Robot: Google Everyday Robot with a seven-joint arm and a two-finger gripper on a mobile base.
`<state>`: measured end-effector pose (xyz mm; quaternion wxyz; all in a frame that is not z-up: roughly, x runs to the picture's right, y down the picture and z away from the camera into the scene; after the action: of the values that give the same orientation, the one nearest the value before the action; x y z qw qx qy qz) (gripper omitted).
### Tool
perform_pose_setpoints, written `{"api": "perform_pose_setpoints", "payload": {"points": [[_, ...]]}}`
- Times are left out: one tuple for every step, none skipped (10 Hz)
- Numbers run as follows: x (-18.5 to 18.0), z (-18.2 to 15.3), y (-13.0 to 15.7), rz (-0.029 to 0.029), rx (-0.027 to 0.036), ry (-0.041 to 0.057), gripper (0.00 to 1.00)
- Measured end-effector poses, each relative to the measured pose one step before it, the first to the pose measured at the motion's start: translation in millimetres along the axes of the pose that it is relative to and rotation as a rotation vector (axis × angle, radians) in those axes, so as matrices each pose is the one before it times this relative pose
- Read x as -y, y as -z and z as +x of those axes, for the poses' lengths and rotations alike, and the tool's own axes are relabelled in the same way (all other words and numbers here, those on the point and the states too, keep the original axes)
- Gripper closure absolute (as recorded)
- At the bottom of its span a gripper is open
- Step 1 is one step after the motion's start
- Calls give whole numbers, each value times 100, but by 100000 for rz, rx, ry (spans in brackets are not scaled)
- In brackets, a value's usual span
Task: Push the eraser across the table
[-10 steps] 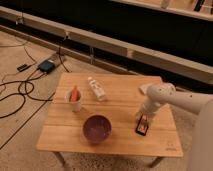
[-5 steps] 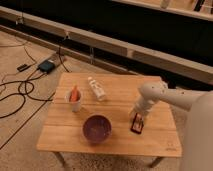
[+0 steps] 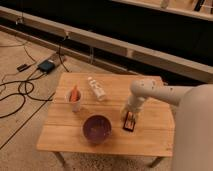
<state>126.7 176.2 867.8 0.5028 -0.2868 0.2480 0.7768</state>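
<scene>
The eraser (image 3: 129, 121), a small flat black block with red-orange marks, lies on the light wooden table (image 3: 65, 135) right of the purple bowl (image 3: 96, 127). My gripper (image 3: 131, 112) points down at the end of the white arm, right above the eraser's far end and touching or nearly touching it. The arm comes in from the right side of the view.
A clear plastic bottle (image 3: 97, 88) lies at the table's far middle. A white cup (image 3: 74, 98) with an orange thing in it stands at the left. Cables and a small box (image 3: 46, 66) lie on the floor at the left. A low wall runs behind.
The gripper and the eraser have both shifted left toward the purple bowl; the arm has bent further over the table.
</scene>
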Motion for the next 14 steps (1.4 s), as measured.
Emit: {"api": "perform_pose_setpoints", "payload": {"points": [[-585,120,-135,-170,-353,882,35],[-906,247,-241,-203,-711,1443,35],[-934,226,-261,-305,-632,1450,35],[-794,226,-216,-122,-580,1359,35],[-765,217,-213,-110,-565,1300,35],[-1042,279,-245,-224,-701,1733,35],[-905,219,-221,-175,-523,1513,35],[-904,199,-162,-152,-454,1511,35],[-1195,268,-255,-104,-582,2141,35],[-1269,182,-135,-278,-303,2174,35],[-1214,67,-66,-293,-27,2085,35],[-1120,71,-89,-262,-106,1931,35],[-1860,52,-63,-502,-114,3157,35],[-845,76,-83,-112,-337,1450,35]]}}
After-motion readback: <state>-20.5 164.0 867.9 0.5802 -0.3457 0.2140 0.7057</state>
